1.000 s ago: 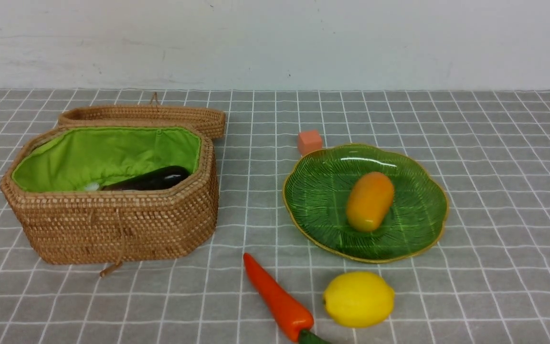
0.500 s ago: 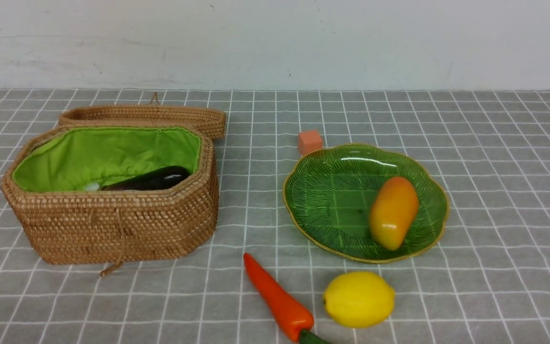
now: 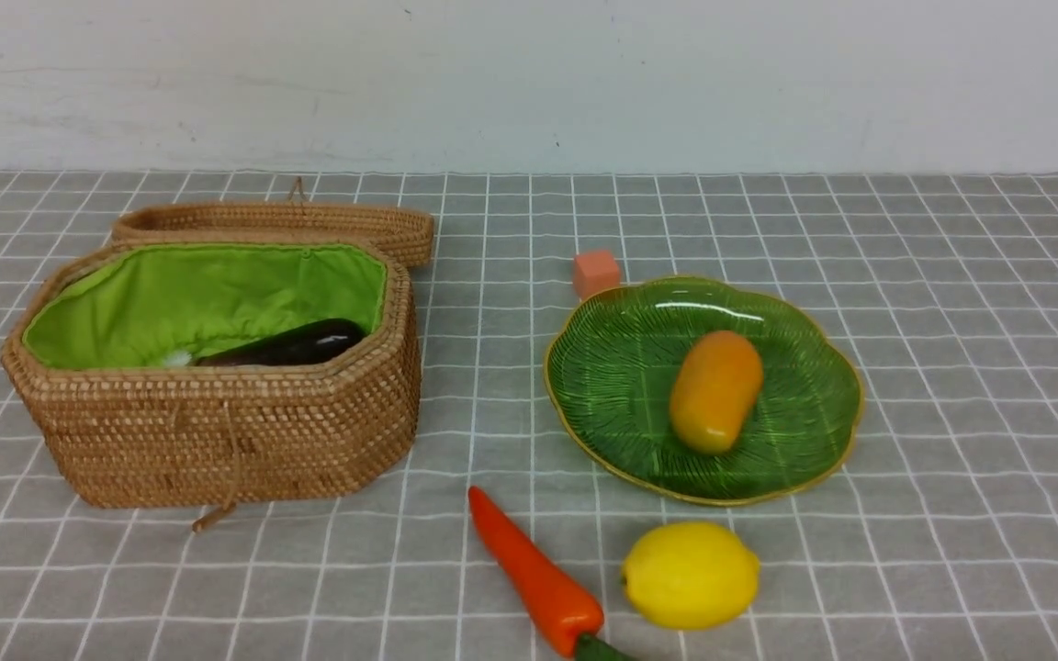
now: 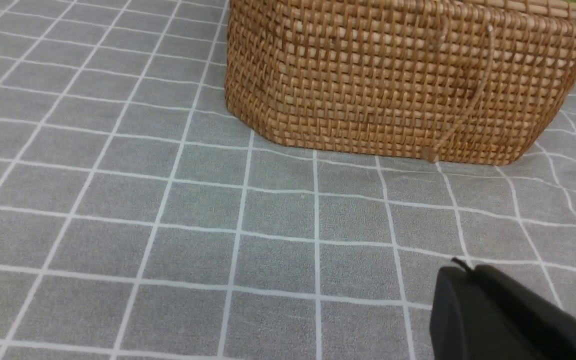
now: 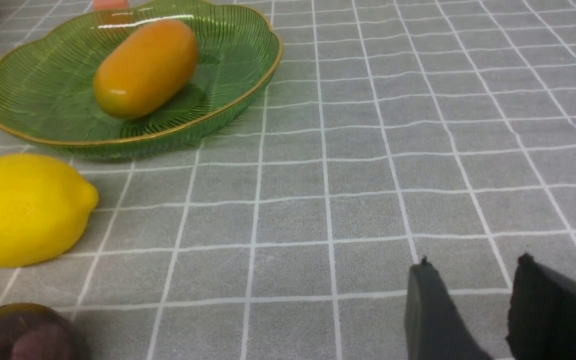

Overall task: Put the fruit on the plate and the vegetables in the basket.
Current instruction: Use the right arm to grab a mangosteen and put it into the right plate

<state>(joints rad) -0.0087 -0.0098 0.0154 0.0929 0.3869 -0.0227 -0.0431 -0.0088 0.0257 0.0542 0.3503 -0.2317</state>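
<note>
**Right gripper parted and empty; only the mango lies on the plate**

Right gripper point(image 5: 474, 260) hovers low over the grey white-checked tablecloth point(image 3: 951, 367) with its two dark fingers parted and nothing between them; it is well apart from the wide ribbed green glass plate with the thin gold rim point(image 5: 248, 90). Only one black part of the left gripper point(image 4: 488, 310) shows in its wrist view; the gripper is closed.

On the plate, near its middle, rests the glossy orange-yellow toy mango point(image 3: 715, 391); the round yellow toy lemon point(image 3: 690, 575) sits on the cloth just beside the plate's near rim; the small dark maroon toy fruit point(image 5: 23, 332) lies on the cloth farther from the plate than the lemon. Left of the lemon, near the plate's near-left edge, the long red toy chili pepper lies slanted; a small orange-pink cube point(image 3: 596, 273) stands just beside the plate's far-left rim.

Well to the plate's left is the octagonal woven rattan basket with green lining point(image 3: 217, 431), open; inside lies the glossy dark purple toy eggplant point(image 3: 295, 344), with a bit of white point(image 3: 178, 358) at its end; the woven lid point(image 3: 281, 220) lies just behind the basket.
</note>
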